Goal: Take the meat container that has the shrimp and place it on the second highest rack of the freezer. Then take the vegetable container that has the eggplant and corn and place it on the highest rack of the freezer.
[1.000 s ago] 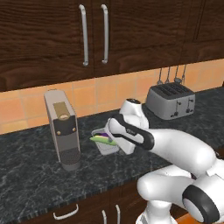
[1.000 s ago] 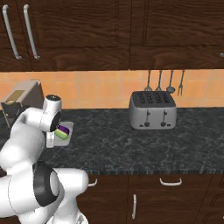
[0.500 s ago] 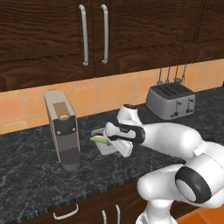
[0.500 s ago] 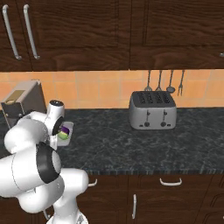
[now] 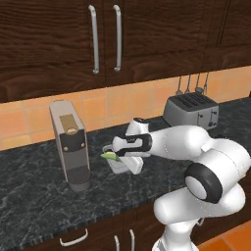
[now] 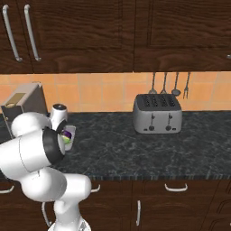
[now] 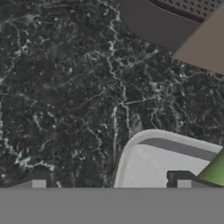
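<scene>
The vegetable container [image 5: 128, 165] is a white tub on the dark counter, right beside the coffee machine. Green and purple pieces poke out of it [image 6: 68, 134]. My gripper [image 5: 113, 153] reaches down at its front rim, near the green piece. In the hand view the gripper [image 7: 109, 183] is open, fingertips [image 7: 38, 181] far apart. The tub's curved white rim [image 7: 131, 148] rises between them, with a green piece at the right edge. I cannot tell whether a finger touches the rim.
A tall grey coffee machine [image 5: 69, 142] stands just left of the tub, close to the hand. A silver toaster [image 6: 157, 113] sits far to the right, with utensils [image 6: 169, 84] hanging above it. Dark cupboards with handles [image 5: 105, 38] hang overhead.
My arm has stretched forward and the hand has dropped lower onto the tub's rim. The tub has stayed where it was on the counter.
</scene>
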Robot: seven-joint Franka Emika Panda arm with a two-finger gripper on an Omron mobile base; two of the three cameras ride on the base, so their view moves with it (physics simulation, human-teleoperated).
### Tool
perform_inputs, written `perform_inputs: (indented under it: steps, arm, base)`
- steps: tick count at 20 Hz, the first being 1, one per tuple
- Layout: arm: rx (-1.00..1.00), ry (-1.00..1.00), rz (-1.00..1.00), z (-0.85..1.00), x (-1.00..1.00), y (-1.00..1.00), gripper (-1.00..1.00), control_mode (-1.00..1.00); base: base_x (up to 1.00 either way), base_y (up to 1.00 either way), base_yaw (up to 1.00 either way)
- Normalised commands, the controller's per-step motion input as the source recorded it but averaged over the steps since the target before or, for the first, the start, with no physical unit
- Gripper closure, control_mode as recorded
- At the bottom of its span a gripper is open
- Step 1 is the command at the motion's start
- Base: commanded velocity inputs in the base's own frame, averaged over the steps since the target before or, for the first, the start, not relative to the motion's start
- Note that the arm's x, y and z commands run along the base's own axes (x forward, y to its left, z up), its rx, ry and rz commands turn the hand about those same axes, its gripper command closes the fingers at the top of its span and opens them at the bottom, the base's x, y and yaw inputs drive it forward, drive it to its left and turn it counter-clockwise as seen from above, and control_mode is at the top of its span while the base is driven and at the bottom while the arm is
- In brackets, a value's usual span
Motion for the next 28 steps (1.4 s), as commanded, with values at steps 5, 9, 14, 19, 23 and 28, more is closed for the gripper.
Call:
perform_inputs:
  steps: [5, 9, 14, 19, 23, 28]
  arm:
    - [0.0, 0.0, 0.0, -0.32, 0.2, 0.17, -1.0, -1.0]
    - [-0.01, 0.0, 0.0, -0.51, -0.04, 0.15, -1.0, -1.0]
    - [-0.09, 0.05, 0.0, -0.86, -0.17, 0.23, 1.0, -1.0]
    - [-0.01, 0.0, -0.03, -0.73, -0.42, 0.0, 1.0, -1.0]
    - [0.0, -0.01, -0.08, -0.02, -0.48, -0.07, 1.0, -1.0]
    - [0.01, 0.08, 0.0, 0.66, -0.39, -0.15, 1.0, -1.0]
  base:
    - [0.0, 0.0, 0.0]
    - [0.0, 0.0, 0.0]
    - [0.0, 0.0, 0.0]
    - [0.0, 0.0, 0.0]
    - [0.0, 0.0, 0.0]
    - [0.0, 0.0, 0.0]
